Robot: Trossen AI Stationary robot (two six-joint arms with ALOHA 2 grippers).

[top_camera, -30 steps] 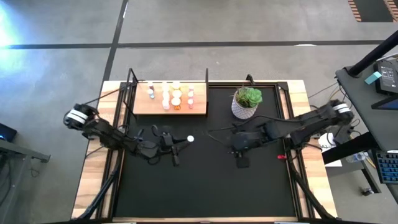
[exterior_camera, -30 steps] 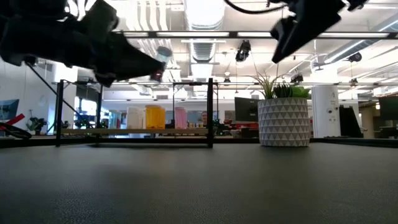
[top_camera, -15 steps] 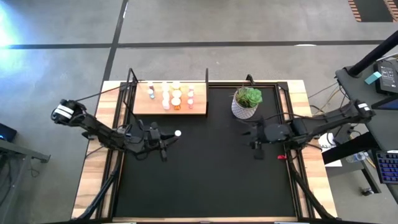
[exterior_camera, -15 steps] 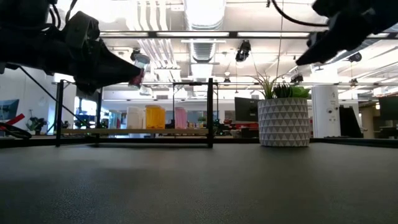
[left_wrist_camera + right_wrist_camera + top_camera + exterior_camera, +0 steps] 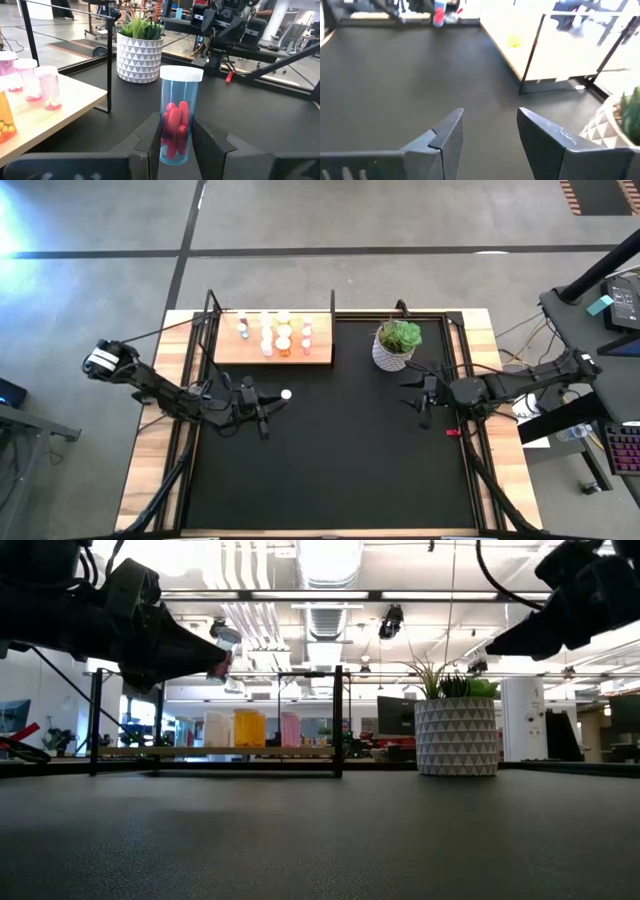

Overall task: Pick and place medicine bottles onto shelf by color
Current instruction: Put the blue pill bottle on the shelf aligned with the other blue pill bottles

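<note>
My left gripper (image 5: pixel 268 403) is shut on a clear bottle (image 5: pixel 177 120) of red pills with a white cap (image 5: pixel 286 393). It holds the bottle above the black mat, just near of the shelf (image 5: pixel 275 348). The shelf is a light-wood board with black posts. Several white, orange and pinkish bottles (image 5: pixel 274 332) stand on their bases on the board; they also show in the low view (image 5: pixel 248 728). My right gripper (image 5: pixel 420 402) is open and empty over the mat's right part, near the plant pot (image 5: pixel 397 346). My left gripper pinches the bottle's lower body (image 5: pixel 169 142) between its two fingers (image 5: pixel 150 137), one on each side. The fingers come from the table's left, and the bottle points out past them with its cap (image 5: pixel 181 73) away from the gripper. The bottle is tilted cap-up (image 5: pixel 226 643), clear of the mat.
A white pot with a green plant (image 5: pixel 455 730) stands at the far right of the mat. A small red object (image 5: pixel 452 432) lies by the mat's right edge. Black posts (image 5: pixel 338 720) rise at the shelf's corners. The mat's near half (image 5: pixel 330 480) is bare.
My left gripper has carried the bottle toward the table's left and far edge, nearer the shelf, then held still. My right gripper has drawn back toward the table's right edge, away from the mat's middle.
</note>
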